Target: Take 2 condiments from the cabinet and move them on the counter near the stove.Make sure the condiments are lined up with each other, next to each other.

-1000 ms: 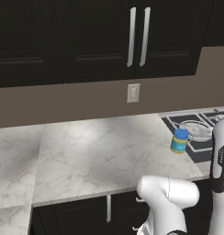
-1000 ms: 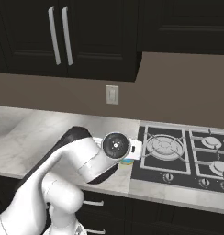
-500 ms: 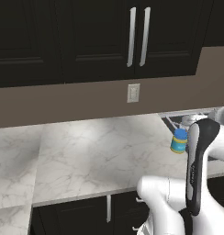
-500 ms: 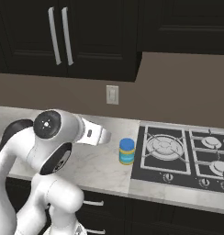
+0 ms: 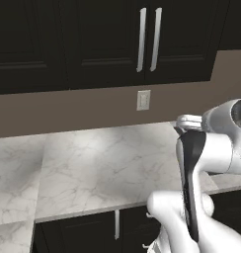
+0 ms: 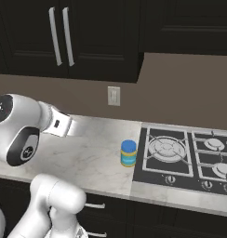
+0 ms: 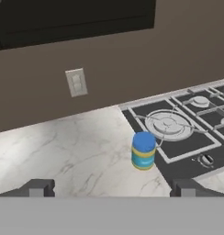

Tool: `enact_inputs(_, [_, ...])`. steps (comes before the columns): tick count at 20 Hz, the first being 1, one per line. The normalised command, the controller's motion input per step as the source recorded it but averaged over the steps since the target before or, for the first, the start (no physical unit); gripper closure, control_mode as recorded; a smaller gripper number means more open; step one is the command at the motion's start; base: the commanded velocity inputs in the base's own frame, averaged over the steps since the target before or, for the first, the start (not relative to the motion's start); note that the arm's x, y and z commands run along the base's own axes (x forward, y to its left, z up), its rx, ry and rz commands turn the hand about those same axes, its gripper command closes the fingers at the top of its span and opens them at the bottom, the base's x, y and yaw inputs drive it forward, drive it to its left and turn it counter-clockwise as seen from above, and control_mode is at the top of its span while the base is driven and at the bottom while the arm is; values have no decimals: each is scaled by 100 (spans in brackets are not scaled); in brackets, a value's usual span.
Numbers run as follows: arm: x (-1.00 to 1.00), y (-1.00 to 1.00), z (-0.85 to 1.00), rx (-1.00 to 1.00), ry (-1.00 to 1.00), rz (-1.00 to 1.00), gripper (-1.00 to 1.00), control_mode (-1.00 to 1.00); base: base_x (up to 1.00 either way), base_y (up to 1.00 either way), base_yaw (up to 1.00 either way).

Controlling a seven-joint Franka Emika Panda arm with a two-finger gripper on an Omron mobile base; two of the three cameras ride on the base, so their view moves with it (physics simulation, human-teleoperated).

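Note:
A squat jar (image 6: 129, 153) with a blue lid and yellow-and-teal bands stands upright on the marbled counter (image 6: 92, 153), just left of the black stove (image 6: 180, 158). In the hand view the jar (image 7: 143, 150) sits ahead and slightly right of my gripper (image 7: 112, 189), well apart from it. The fingertips (image 7: 38, 188) stand wide apart with nothing between them, so the gripper is open. From the right base camera, the gripper (image 6: 72, 128) hovers above the counter, left of the jar. The black cabinet (image 5: 117, 39) above has both doors shut.
A wall outlet (image 6: 114, 96) is set in the brown backsplash. The counter (image 5: 102, 163) stretches left toward a corner. My own arm (image 5: 191, 188) blocks the right side of the left base view. Drawers (image 6: 94, 207) lie under the counter edge.
The arm has swung up and to the left, away from the jar, which stays on the counter beside the stove. The gripper has stayed open.

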Motion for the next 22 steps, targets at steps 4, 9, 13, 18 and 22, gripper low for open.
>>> enact_inputs(4, [0,33,0,0,7,9,-100,-100,0,0,0])
enact_inputs(9, [0,14,0,0,9,32,-100,-100,0,0,0])
enact_inputs(13, [-2,8,0,0,13,36,-100,-100,0,0,0])
enact_inputs(18, [-1,26,0,0,4,9,-100,-100,0,0,0])
enact_inputs(22, [-1,36,0,0,2,7,-100,-100,0,0,0])
